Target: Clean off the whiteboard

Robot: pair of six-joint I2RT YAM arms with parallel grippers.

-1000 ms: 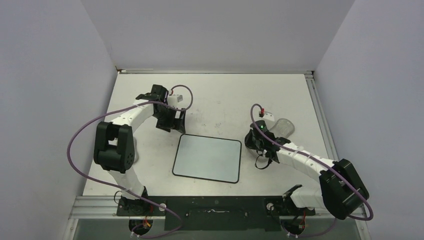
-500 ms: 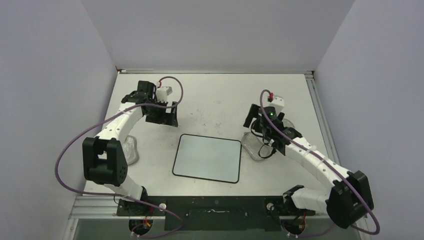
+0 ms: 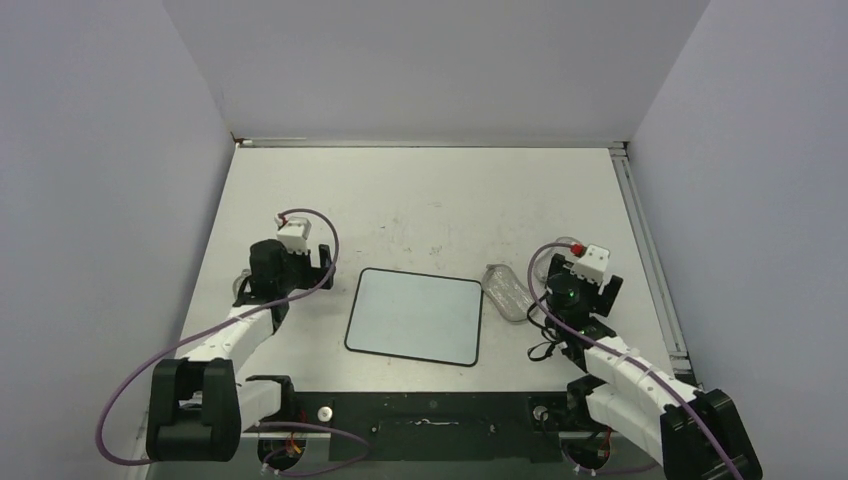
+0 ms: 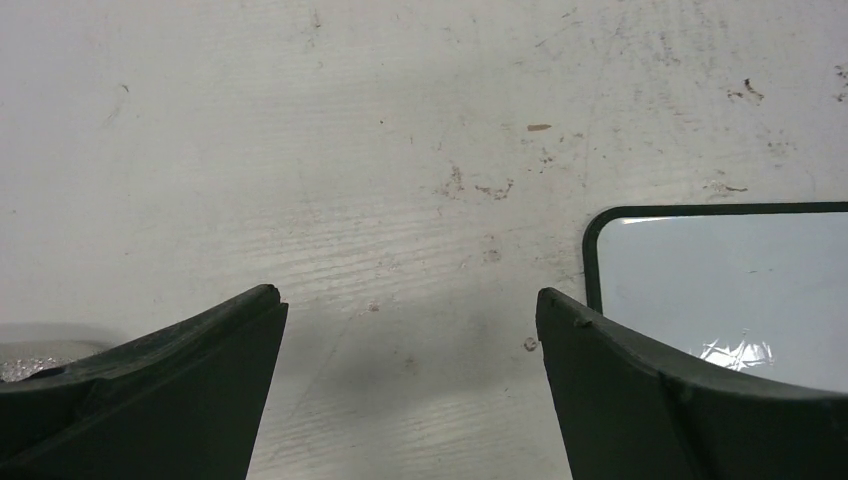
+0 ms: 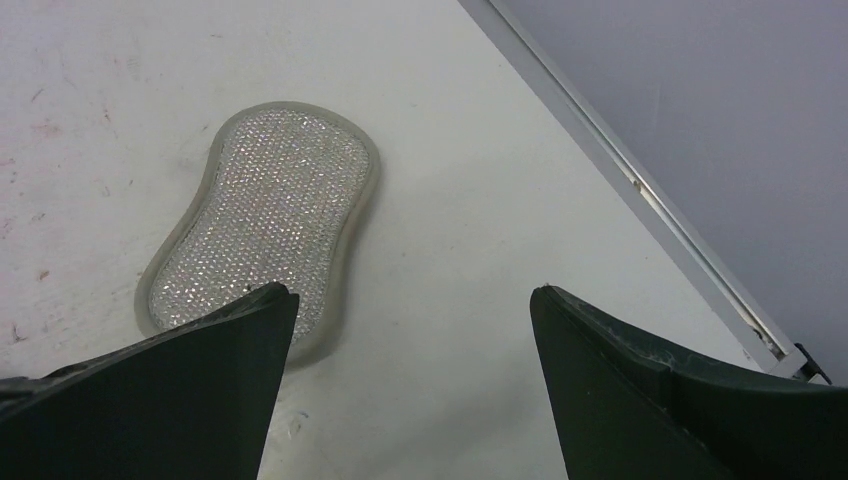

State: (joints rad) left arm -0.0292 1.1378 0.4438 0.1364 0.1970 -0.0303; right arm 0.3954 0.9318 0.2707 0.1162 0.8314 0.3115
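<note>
R hand [image 5: 410, 295] back, open; pad [image 3: 507, 292] dropped

whiteboard [image 3: 415, 316] central on table [image 3: 430, 190], sponge pad [image 3: 506, 291] just right of it

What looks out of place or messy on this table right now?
Nothing is spilled or broken. The whiteboard lies slightly askew on the table, whose surface bears small brown scuffs.

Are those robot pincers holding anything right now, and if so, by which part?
Nothing is held. The left pincer and right pincer are both open and empty; the grey pad lies loose on the table by the right one.
</note>
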